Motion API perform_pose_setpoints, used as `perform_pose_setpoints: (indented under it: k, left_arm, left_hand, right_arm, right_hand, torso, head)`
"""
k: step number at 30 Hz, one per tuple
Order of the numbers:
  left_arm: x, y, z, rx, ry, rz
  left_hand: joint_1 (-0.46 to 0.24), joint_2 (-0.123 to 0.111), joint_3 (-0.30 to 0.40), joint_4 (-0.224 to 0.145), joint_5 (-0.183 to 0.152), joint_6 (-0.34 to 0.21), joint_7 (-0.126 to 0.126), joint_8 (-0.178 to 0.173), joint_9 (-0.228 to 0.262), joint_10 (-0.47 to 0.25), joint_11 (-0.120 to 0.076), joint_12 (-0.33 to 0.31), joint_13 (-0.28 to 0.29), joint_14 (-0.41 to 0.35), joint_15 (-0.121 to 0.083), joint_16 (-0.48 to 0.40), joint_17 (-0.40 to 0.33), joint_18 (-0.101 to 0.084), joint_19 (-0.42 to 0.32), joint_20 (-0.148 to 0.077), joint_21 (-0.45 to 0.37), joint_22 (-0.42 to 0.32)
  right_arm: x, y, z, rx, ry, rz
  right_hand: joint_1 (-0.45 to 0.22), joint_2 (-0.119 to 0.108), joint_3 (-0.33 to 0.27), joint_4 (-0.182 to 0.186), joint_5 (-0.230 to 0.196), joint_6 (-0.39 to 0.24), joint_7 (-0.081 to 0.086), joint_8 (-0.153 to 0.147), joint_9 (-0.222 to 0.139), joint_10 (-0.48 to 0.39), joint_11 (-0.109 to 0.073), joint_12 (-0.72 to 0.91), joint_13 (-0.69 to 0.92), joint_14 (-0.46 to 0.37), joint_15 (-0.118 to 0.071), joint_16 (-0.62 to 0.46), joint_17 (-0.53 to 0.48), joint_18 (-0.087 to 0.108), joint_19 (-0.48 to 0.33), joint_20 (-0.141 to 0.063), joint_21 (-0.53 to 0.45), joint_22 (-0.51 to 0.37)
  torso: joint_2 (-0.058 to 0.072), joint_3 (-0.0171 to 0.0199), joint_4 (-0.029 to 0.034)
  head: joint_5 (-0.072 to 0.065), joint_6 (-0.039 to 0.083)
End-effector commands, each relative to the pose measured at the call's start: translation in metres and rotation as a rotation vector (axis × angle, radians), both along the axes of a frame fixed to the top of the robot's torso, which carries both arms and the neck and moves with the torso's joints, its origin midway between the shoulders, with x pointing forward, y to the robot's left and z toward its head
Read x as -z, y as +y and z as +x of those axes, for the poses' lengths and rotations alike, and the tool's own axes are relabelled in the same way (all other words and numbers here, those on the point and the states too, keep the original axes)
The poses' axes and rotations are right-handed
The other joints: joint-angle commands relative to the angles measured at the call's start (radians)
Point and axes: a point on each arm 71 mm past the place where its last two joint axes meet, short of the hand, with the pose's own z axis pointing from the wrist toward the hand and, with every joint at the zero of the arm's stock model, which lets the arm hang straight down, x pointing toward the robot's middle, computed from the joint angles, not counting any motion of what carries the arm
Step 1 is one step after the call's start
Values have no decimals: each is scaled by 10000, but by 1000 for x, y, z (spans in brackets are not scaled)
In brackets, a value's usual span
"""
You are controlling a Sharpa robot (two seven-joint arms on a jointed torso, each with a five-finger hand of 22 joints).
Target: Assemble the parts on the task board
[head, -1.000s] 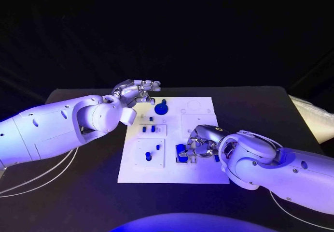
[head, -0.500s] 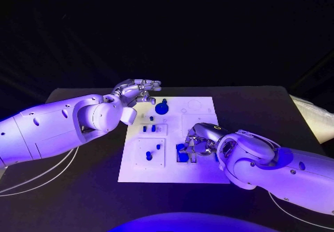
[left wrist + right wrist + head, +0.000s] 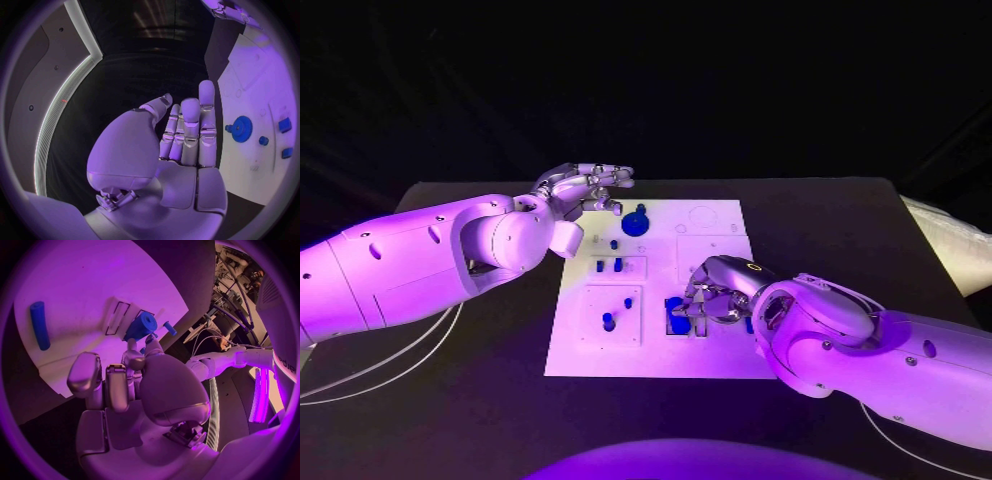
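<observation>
— Parts sit on the white board (image 3: 581,365) in the middle of the bench (image 3: 444,420). What could go wrong?

— Start at the left. The left robot hand (image 3: 586,187) hangs over the board's far left corner, fingers straight and close together, holding nothing. Just beside it stands the blue gear (image 3: 635,222); a careless sweep could knock it.

— And the small pegs?

— Two short blue pegs (image 3: 607,266) stand in one recess, two more pegs on the next panel nearer the robot. They're well clear of either hand.

— The right side?

— The right robot hand (image 3: 708,300) is curled down on a blue block (image 3: 678,318) at the board's near right part, seemingly grasping it. I judge the danger there: if the block is tilted at its slot, pressing could jam it or shift the board. The fingers also hide the slot from above.
</observation>
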Motion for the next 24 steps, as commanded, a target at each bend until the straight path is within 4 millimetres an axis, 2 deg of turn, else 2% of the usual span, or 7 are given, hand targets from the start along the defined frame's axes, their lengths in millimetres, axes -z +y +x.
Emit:
perform_pose_setpoints:
  k: [1,7,11,16,24]
  left_arm:
    - [-1,-2,-1,219,-61,-85]
    - [-1,-2,-1,236,-46,-85]
    - [-1,-2,-1,244,-37,-84]
    - [0,-2,-1,237,-28,-77]
    - [0,-3,-1,255,-13,-74]
  left_hand:
    - [47,4,-13,-51,8,-71,-19,34,7,-44,9,59,-9,-39,0,34,-16,95,-8,47,-32,-14]
    - [47,4,-13,-51,8,-71,-19,34,7,-44,9,59,-9,-39,0,34,-16,95,-8,47,-32,-14]
    - [47,4,-13,-51,8,-71,-19,34,7,-44,9,59,-9,-39,0,34,-16,95,-8,47,-32,-14]
    - [47,4,-13,-51,8,-71,-19,34,7,-44,9,59,-9,-39,0,34,-16,95,-8,47,-32,-14]
    - [47,4,-13,-51,8,-71,-19,34,7,-44,9,59,-9,-39,0,34,-16,95,-8,47,-32,-14]
  right_arm:
    - [-5,-1,-2,-39,-350,737]
    - [-5,-8,-5,-109,-173,650]
    - [-4,-12,-7,-166,7,588]
    - [-3,-15,-9,-292,217,512]
    - [-2,-16,-11,-457,455,475]
  right_hand:
    - [166,61,42,-81,37,91,-28,59,21,108,-33,97,106,695,-95,67,405,-198,71,3,78,47]
    - [193,23,-5,-98,-40,91,-21,58,29,117,-33,104,128,695,-100,74,417,-203,75,-7,92,68]
    - [222,22,-12,-113,-68,97,-27,60,32,132,-36,137,166,697,-101,85,436,-205,78,-9,99,81]
    - [444,92,33,-233,-143,116,-51,61,45,152,-57,162,222,701,-116,114,487,-208,76,-22,114,103]
    - [862,204,147,-502,-340,161,-88,51,59,210,-92,239,357,715,-146,183,611,-212,72,-50,136,141]
  torso:
    - [-1,7,0]
    - [-9,-9,-1]
    - [-6,-2,-3]
    - [4,7,-3]
    - [11,-6,3]
  head:
    - [17,0]
    - [10,3]
    - [22,9]
    - [31,0]
    - [62,-20]
